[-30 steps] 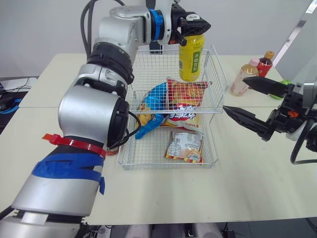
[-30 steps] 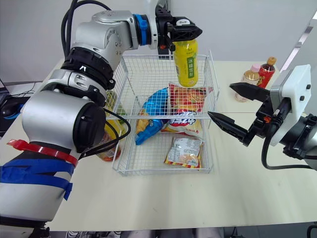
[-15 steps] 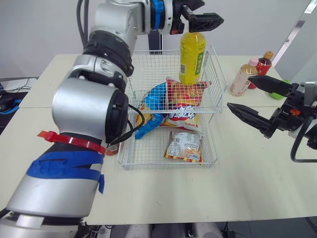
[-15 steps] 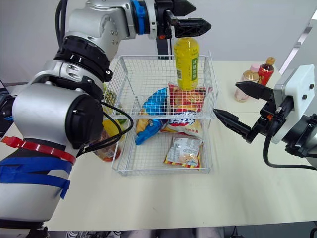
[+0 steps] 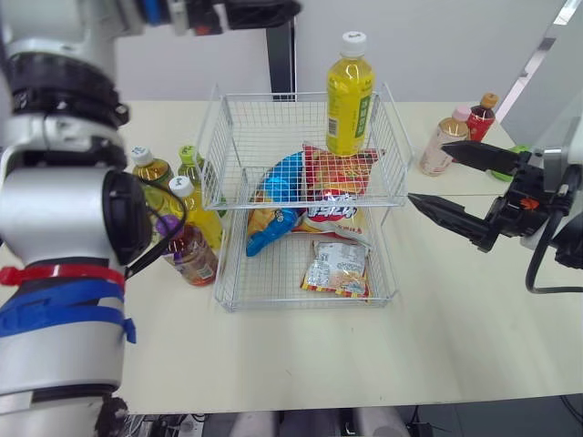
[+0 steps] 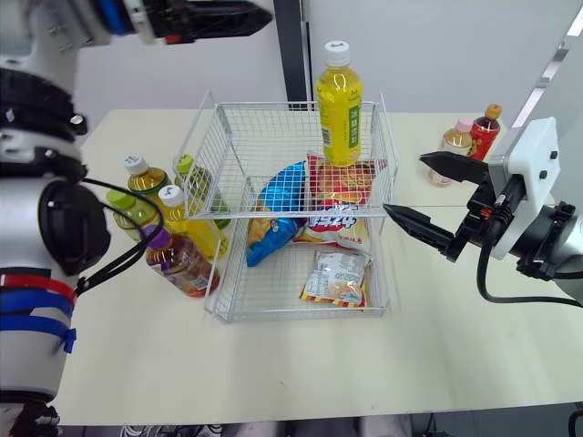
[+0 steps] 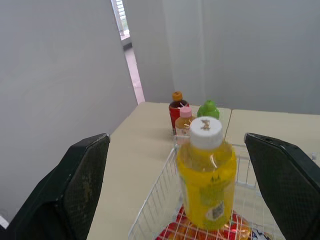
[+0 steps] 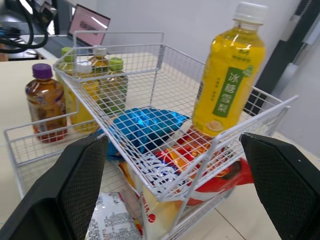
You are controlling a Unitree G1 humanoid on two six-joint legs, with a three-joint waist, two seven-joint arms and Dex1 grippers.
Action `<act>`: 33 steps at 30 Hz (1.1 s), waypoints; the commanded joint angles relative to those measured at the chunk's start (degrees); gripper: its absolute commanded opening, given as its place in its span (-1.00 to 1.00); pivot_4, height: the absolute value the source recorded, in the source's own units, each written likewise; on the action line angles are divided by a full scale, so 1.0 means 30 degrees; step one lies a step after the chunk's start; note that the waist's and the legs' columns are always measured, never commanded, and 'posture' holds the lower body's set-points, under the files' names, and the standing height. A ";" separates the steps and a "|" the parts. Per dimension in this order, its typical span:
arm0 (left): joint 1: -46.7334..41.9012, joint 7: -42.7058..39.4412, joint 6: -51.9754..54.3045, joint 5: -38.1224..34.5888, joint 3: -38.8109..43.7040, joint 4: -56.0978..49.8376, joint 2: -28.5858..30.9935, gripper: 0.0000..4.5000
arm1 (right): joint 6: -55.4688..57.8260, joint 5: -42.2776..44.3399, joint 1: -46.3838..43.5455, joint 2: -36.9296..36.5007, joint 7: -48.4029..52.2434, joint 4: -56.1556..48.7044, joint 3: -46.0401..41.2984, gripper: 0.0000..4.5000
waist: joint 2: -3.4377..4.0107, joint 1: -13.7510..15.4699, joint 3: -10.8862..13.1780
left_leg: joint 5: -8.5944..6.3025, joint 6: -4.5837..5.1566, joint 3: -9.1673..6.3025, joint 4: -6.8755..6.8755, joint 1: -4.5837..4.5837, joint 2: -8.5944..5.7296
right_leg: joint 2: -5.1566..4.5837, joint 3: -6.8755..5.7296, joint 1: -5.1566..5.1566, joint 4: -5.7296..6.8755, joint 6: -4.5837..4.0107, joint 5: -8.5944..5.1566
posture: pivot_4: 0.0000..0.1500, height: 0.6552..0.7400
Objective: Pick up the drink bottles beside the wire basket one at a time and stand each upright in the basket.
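A yellow drink bottle (image 5: 350, 96) with a white cap stands upright in the far right corner of the wire basket (image 5: 221, 173), free of any grip. My left gripper (image 5: 271, 11) hangs open, high above the basket's far left side; in the left wrist view its fingers (image 7: 75, 190) spread wide with the bottle (image 7: 206, 185) well beyond them. Several bottles (image 5: 182, 218) stand on the table just left of the basket. My right gripper (image 5: 426, 172) is open, well above the table beside the basket's right wall, holding nothing.
Snack bags lie in the basket: a blue one (image 5: 278, 196), a red one (image 5: 339, 173) and a small packet (image 5: 337, 269). A pink-capped bottle (image 5: 442, 146) and a dark red bottle (image 5: 480, 114) stand at the far right. Bare table spreads in front of the basket.
My left gripper opened, let go of the yellow bottle and drew back up and to the left. The bottle now stands alone in the basket. My right gripper has barely moved.
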 commanded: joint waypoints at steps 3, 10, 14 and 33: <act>0.3007 0.0645 0.4265 -0.1370 0.1396 -0.7245 0.3398 0.99 | -0.0922 -0.0644 -0.1781 -0.0617 0.2270 0.1339 0.0942 1.00 | 0.0002 -0.0080 0.0001 | 0.0001 -0.0001 -0.0012 0.0005 -0.0002 0.0005 | 0.0005 -0.0005 -0.0001 0.0002 -0.0001 0.0000 | 1.00 1.00; 0.9392 0.1287 0.7655 -0.3600 0.4883 -1.3443 0.7881 0.99 | -0.1629 -0.1932 -0.3867 -0.0243 0.4673 0.3090 0.3075 1.00 | 0.0010 -0.0123 -0.0002 | 0.0001 -0.0002 -0.0020 0.0000 0.0043 0.0041 | 0.0033 0.0028 -0.0005 0.0042 -0.0006 -0.0002 | 1.00 1.00; 1.5676 0.1587 0.8696 -0.4590 0.8951 -1.6535 0.8771 0.99 | -0.2186 -0.2692 -0.4835 0.0444 0.5765 0.3744 0.4311 1.00 | 0.0023 -0.0050 -0.0004 | 0.0000 -0.0002 -0.0021 -0.0003 0.0099 0.0035 | 0.0013 0.0061 0.0035 0.0055 -0.0011 -0.0004 | 1.00 1.00; 3.0636 0.5256 0.5018 -0.6264 1.6715 -2.1338 0.3995 0.99 | -0.1363 -0.4421 -0.7639 0.2909 0.7506 0.4111 0.7644 1.00 | 0.0014 0.0470 -0.0009 | -0.0003 -0.0010 -0.0044 -0.0015 0.0132 0.0076 | -0.0055 0.0066 0.0038 0.0007 -0.0093 0.0042 | 1.00 1.00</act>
